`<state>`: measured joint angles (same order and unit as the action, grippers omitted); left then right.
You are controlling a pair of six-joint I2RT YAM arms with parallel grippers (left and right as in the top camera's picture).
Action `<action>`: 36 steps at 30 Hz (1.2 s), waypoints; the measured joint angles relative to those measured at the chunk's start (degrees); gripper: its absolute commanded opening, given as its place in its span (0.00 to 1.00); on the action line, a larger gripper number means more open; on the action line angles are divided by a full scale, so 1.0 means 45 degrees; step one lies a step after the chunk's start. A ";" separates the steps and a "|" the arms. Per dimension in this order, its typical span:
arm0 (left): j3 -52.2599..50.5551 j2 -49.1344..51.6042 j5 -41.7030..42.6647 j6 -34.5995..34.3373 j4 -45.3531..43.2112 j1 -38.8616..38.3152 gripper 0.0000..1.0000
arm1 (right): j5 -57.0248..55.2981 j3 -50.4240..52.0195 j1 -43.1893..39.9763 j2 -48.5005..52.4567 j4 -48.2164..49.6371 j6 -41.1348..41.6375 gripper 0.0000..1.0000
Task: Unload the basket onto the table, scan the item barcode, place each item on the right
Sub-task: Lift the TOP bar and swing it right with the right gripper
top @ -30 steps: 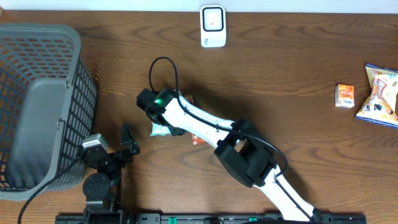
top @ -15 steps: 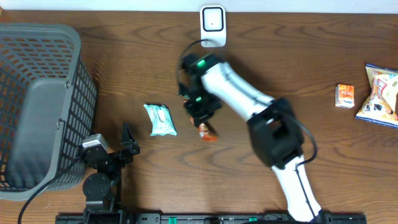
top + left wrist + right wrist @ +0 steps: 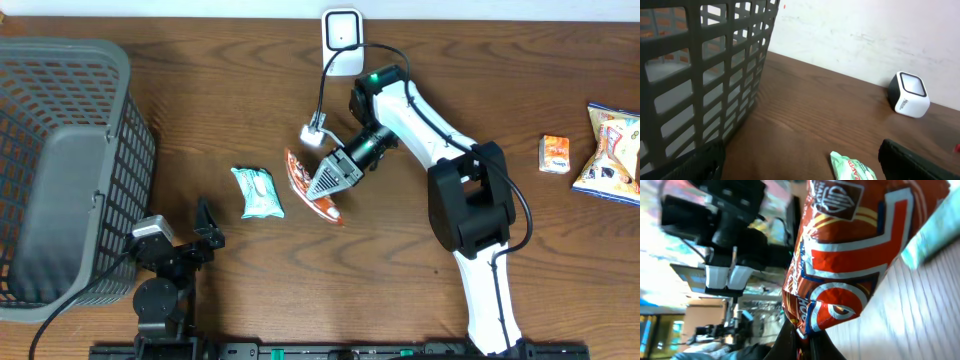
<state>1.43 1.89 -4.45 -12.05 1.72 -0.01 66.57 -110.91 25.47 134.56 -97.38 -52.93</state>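
Note:
A red and orange snack packet (image 3: 298,175) hangs pinched by its edge in my right gripper (image 3: 322,190), near the table's middle and a little below the white barcode scanner (image 3: 342,42). In the right wrist view the packet (image 3: 850,255) fills the frame above the shut right gripper (image 3: 802,335), with its printed face toward the camera. No barcode shows. My left gripper (image 3: 205,235) rests open at the front left, holding nothing. In the left wrist view its fingers (image 3: 920,160) stand wide apart. The scanner (image 3: 910,95) stands at the far right of that view.
A green snack packet (image 3: 259,192) lies flat left of the held packet and shows in the left wrist view (image 3: 852,169). A grey mesh basket (image 3: 60,170) fills the left side. At the far right lie a small orange packet (image 3: 555,153) and a yellow bag (image 3: 612,150).
The right arm has lifted the red packet from near the middle of the table. The green packet it covered now lies exposed. The left arm has not moved.

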 measured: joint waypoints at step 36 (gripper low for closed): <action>0.0000 0.0000 0.0005 0.0005 0.0000 0.0000 0.98 | 0.4041 0.5071 0.0287 -0.0432 -0.0034 -0.5678 0.01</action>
<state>1.43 1.89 -4.43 -12.03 1.72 -0.01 84.75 -88.09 26.76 132.62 -97.54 -78.48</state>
